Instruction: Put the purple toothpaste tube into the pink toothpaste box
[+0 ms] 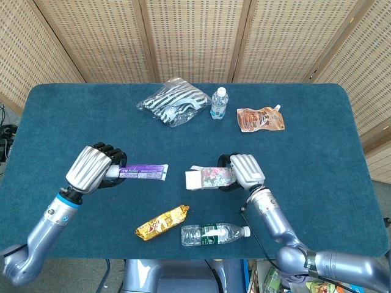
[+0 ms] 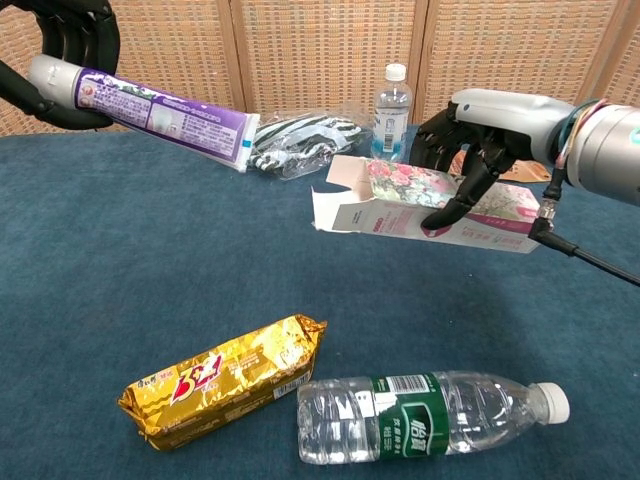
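Note:
My left hand [image 1: 93, 168] [image 2: 62, 45] grips the cap end of the purple toothpaste tube [image 1: 143, 171] [image 2: 168, 110], held above the table with its flat end pointing right. My right hand [image 1: 243, 170] [image 2: 480, 135] holds the pink flowered toothpaste box [image 1: 206, 178] [image 2: 420, 198] lifted off the cloth, its open flap end facing left toward the tube. A short gap separates the tube's end from the box's opening.
A gold snack pack [image 1: 161, 222] [image 2: 228, 378] and a lying water bottle [image 1: 214, 233] [image 2: 425, 416] sit near the front edge. At the back are a striped bag [image 1: 173, 101], an upright small bottle [image 1: 219, 102] [image 2: 391, 116] and a brown pouch [image 1: 260, 119].

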Available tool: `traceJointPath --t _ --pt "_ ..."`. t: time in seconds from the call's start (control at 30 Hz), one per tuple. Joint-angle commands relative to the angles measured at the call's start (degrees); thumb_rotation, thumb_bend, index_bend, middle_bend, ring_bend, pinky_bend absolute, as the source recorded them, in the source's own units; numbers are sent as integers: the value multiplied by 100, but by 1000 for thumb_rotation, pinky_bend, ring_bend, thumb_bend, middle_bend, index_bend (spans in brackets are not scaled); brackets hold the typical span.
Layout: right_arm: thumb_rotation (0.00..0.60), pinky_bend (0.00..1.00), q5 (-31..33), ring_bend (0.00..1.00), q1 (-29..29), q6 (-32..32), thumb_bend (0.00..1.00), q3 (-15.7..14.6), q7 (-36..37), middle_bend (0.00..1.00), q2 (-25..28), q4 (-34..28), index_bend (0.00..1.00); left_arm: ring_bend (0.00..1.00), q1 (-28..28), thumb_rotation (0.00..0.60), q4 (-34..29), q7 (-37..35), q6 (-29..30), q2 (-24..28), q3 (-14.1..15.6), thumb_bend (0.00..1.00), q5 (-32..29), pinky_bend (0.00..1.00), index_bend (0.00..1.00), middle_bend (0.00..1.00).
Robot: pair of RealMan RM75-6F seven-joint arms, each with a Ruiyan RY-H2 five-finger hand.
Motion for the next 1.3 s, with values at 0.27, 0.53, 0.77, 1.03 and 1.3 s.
traceJointPath --t 0.27,0.53,0.77,1.03,1.3 --pt "600 468 287 382 49 -94 5 102 312 504 45 -228 594 553 -153 600 -310 397 -225 -358 -39 320 -238 551 816 689" --pt "600 468 338 382 83 -127 5 91 461 503 111 -324 594 553 -222 600 -204 555 -257 -712 -28 321 -286 551 816 689" --pt "600 468 367 382 99 -109 4 91 513 503 162 -418 594 553 -255 600 -173 584 -266 -858 -22 320 -283 551 816 689" --pt "600 468 373 382 125 -93 4 48 550 503 200 -482 594 553 -248 600 -98 614 -247 -915 -37 321 -349 551 816 689" --pt "600 468 381 382 145 -59 4 25 583 503 233 -517 594 553 -248 600 -32 588 -202 -928 -63 320 -341 551 816 689"
